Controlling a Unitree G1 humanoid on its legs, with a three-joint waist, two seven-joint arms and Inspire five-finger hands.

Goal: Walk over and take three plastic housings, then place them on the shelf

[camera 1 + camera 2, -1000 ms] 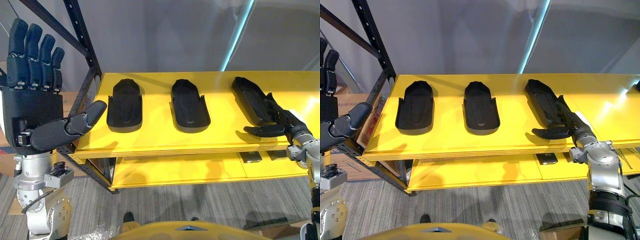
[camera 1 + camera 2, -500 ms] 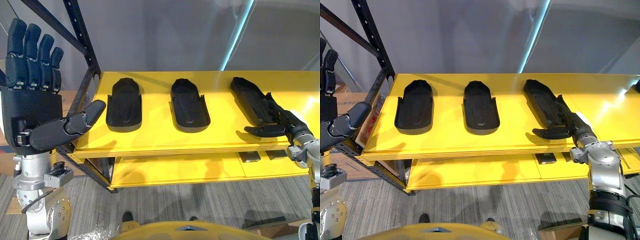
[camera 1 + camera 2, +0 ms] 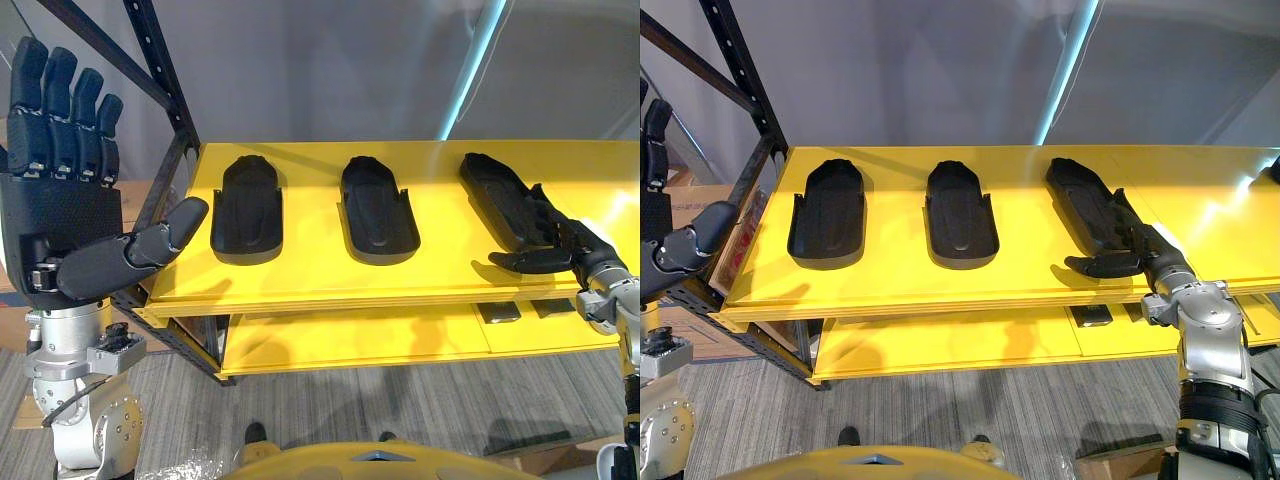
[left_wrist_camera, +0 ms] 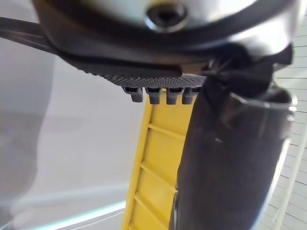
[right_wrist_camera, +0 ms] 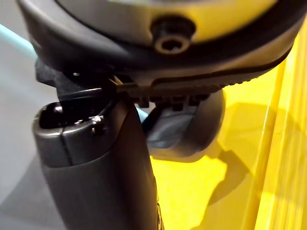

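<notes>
**Three housings on the yellow shelf, right robot hand at the nearest one**

We see the right robot hand [image 3: 560, 240] low at the front edge of the yellow shelf [image 3: 310, 275]. Its fingers [image 3: 545, 212] are stretched flat along the near end of the right housing [image 3: 495, 195], and its thumb [image 3: 522, 260] sticks out sideways just off that end. It grips nothing. The middle housing [image 3: 378, 210] lies well apart from this hand, towards the other arm. The left housing [image 3: 248, 210] lies further on.

The left robot hand [image 3: 65, 215] is raised off the shelf's end, palm towards us, with its fingers straight and spread and nothing in it. The left housing is the one nearest its thumb. The black rack post [image 3: 160, 70] slants close behind its fingers.

Bare yellow strips separate the housings, and a narrow strip runs between them and the front lip. Beyond the right robot hand the shelf continues to the picture's edge and is cut off.

Under the right robot hand, on the lower shelf [image 3: 350, 340], lies a flat dark item [image 3: 500, 313] that we cannot identify. In the right wrist view a rounded grey shape [image 5: 192, 129] shows past the hand, and it is hard to make out. The carpeted floor [image 3: 400, 400] lies open below.
</notes>
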